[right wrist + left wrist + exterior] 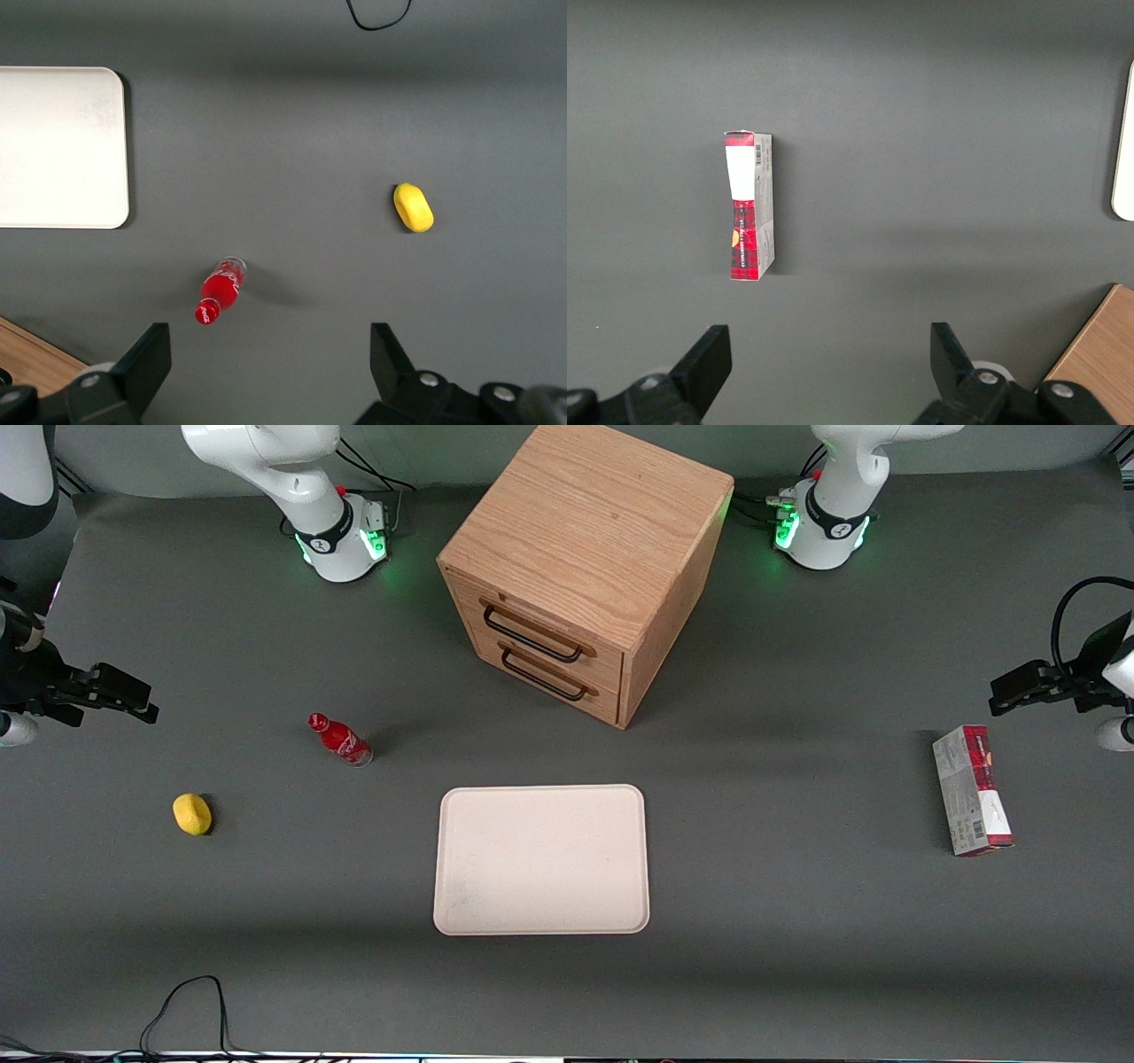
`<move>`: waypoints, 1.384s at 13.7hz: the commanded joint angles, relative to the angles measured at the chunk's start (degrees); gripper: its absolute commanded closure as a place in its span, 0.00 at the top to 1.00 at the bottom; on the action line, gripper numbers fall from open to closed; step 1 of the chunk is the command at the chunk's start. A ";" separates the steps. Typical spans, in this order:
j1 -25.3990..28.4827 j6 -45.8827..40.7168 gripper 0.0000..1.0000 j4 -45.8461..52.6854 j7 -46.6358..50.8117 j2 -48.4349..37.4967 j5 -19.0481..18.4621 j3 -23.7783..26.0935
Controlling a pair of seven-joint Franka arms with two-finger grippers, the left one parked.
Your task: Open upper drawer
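A: Report the layout, largest item first.

B: The grey table [797, 974] carried an oak cabinet [589, 531] at 12 o'clock from the table's centre. Its upper drawer [540, 634] sat closed, flush with the cabinet face, directly above the lower drawer [549, 676]; each had a thin black handle across its front.

A: Next?

B: A cream tray [541, 859] lay flat at 6 o'clock from the cabinet, nearer the front camera. A red-and-white carton [971, 789] lay toward the parked arm's end of the table.

A: Smaller items?

B: A red bottle [339, 740] lay on its side toward the working arm's end. A yellow object [191, 813] sat near it, nearer the front camera.

A: Gripper status?

B: The gripper [133, 698] hovered above the working arm's end of the table, well apart from the upper drawer. Its fingers were spread wide and held nothing.
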 commanded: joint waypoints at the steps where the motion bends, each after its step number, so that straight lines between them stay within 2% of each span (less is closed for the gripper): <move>1: -0.32 -0.40 1.00 -0.12 -1.22 -0.31 -0.68 0.12; 11: 0.90 -2.07 1.00 1.63 -2.72 1.96 0.28 1.52; 17: 16.18 -1.89 1.00 9.45 -2.54 9.88 0.37 2.58; 19: 21.02 -1.80 1.00 9.46 -2.45 10.23 2.29 3.02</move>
